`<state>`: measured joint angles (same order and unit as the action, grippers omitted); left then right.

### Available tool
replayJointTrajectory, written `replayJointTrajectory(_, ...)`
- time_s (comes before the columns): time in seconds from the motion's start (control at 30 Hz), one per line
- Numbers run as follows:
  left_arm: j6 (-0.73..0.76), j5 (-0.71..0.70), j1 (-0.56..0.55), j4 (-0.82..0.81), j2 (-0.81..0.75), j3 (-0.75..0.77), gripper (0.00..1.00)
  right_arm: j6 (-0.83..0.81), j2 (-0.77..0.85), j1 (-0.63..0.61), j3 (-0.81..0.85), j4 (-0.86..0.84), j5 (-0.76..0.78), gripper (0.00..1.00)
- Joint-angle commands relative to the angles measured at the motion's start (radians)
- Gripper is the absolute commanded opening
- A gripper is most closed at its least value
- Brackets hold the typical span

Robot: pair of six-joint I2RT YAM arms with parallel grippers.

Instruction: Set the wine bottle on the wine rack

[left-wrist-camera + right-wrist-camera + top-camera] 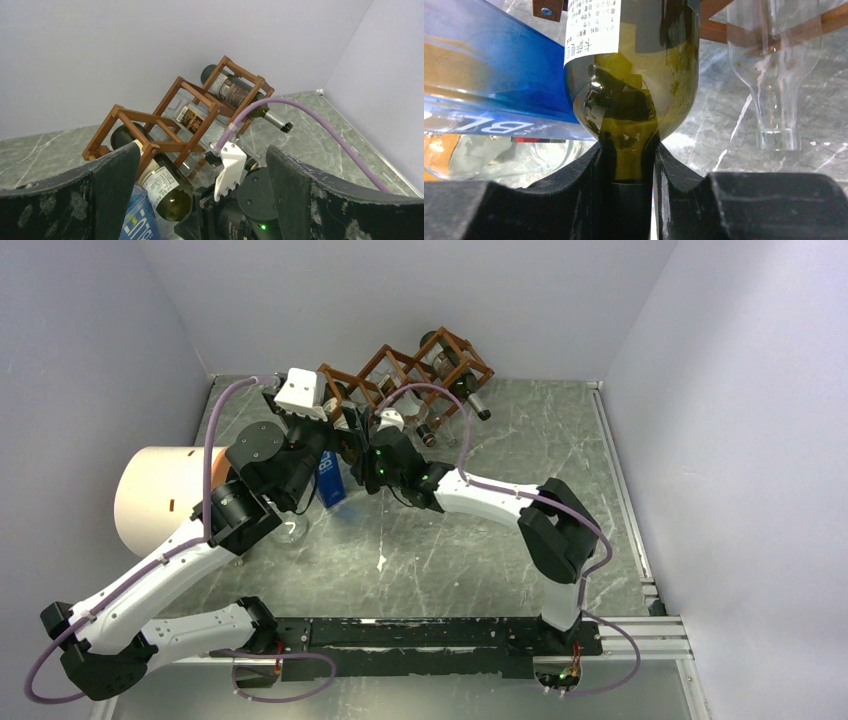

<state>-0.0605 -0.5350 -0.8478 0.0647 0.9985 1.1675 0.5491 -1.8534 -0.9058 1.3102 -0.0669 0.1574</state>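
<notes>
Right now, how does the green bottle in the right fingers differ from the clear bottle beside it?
The green bottle is dark tinted glass; the clear bottle is colourless. The fingers of the right gripper clamp the green bottle's neck; nothing grips the clear bottle. Both lie in the wine rack, necks pointing outward.

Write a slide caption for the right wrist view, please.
Right pincer shut on the neck of the green wine bottle, wine rack behind.

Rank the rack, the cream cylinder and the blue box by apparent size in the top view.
1. Rack and cream cylinder: too close to rank. The rack is longer. The cylinder is broader and partly behind the left arm.
2. Blue box: clearly smallest, partly hidden by the arms.
</notes>
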Motion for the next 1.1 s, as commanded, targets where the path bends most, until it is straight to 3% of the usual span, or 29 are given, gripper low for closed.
replayJointTrajectory(0.0,-0.011,0.016,0.004,0.025,-0.003,0.043,0.99,-0.054,-0.004,0.010,0.111,-0.123,-0.003,0.10)
replayJointTrajectory(0.3,-0.011,0.022,0.004,0.044,0.009,0.065,1.00,-0.087,-0.086,0.025,0.209,-0.053,-0.013,0.31)
replayJointTrajectory(0.57,-0.012,0.019,0.004,0.051,-0.003,0.075,1.00,-0.100,-0.157,0.057,0.282,-0.031,-0.040,0.40)
replayJointTrajectory(0.73,-0.009,0.015,0.004,0.057,-0.002,0.079,0.99,-0.110,-0.202,0.056,0.315,-0.009,-0.033,0.56)
replayJointTrajectory(1.07,0.008,-0.011,0.004,0.072,0.008,0.093,0.99,-0.119,-0.137,0.059,0.277,0.017,0.001,0.73)
